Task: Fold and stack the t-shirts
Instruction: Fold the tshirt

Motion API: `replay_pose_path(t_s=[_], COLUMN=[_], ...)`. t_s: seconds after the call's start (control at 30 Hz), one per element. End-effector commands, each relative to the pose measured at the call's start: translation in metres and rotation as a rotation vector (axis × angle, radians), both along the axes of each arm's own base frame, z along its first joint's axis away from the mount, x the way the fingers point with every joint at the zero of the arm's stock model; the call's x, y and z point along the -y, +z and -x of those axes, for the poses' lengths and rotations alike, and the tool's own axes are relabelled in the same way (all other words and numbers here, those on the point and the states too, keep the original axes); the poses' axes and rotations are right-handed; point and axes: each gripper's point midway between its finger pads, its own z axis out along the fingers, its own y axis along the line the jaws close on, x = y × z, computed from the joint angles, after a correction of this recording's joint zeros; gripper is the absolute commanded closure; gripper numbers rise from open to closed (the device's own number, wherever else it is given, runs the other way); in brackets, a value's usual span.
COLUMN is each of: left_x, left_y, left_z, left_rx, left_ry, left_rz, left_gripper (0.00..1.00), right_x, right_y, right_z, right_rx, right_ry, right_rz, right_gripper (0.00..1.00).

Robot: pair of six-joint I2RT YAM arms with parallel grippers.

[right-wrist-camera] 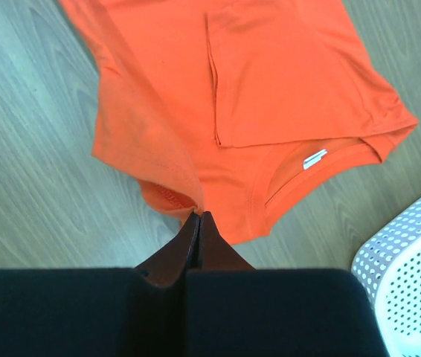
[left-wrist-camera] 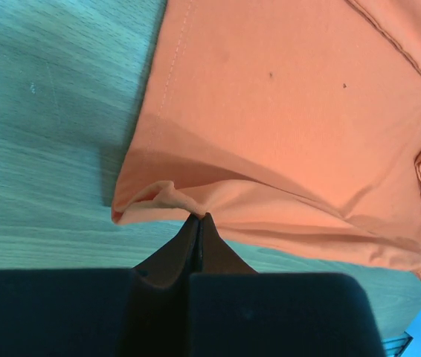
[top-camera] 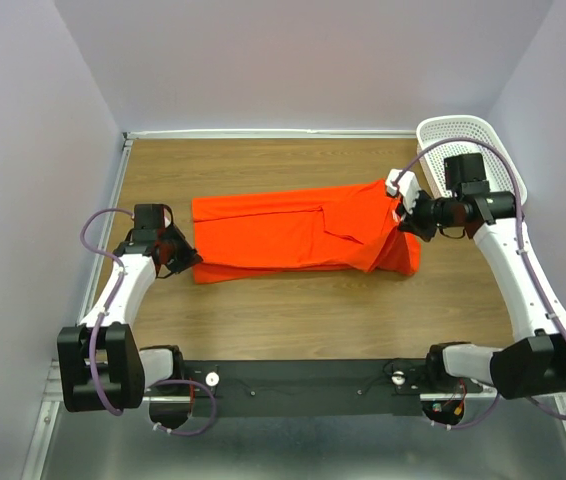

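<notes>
The left gripper (top-camera: 185, 262) is clamped on the near left corner of the t-shirt (top-camera: 283, 235), low at the worktop (top-camera: 313, 320). The orange-red t-shirt lies folded lengthwise across the middle. The right gripper (top-camera: 400, 205) pinches its right end, lifted into a peak. A white basket (top-camera: 458, 130) sits at the far right.

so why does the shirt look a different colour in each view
Likely the cameras. Top external: even light, t-shirt saturated orange-red on a brown table. Left wrist: teal cast on the wood, cloth washed to salmon, dark shadow under its edge. Right wrist: greyish wood, vivid orange.
</notes>
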Motion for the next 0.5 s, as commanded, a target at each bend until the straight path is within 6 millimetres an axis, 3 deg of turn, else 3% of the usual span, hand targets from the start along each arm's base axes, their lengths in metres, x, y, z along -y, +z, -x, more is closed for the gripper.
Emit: replay_pose_path(t_s=[0.0, 0.2, 0.47], left_x=[-0.003, -0.002, 0.001], left_y=[0.006, 0.009, 0.007], left_z=[-0.006, -0.013, -0.022], left_rx=[0.032, 0.041, 0.037], left_ry=[-0.002, -0.001, -0.024], left_rz=[-0.008, -0.002, 0.01], left_gripper=[1.0, 1.0, 1.0], right_x=[-0.002, 0.011, 0.0], right_y=[0.01, 0.014, 0.025], right_z=[-0.016, -0.039, -0.056], right_rx=[0.024, 0.025, 0.025], right_ry=[0.002, -0.055, -0.016], right_rz=[-0.041, -0.073, -0.135], right_gripper=[0.99, 0.99, 0.99])
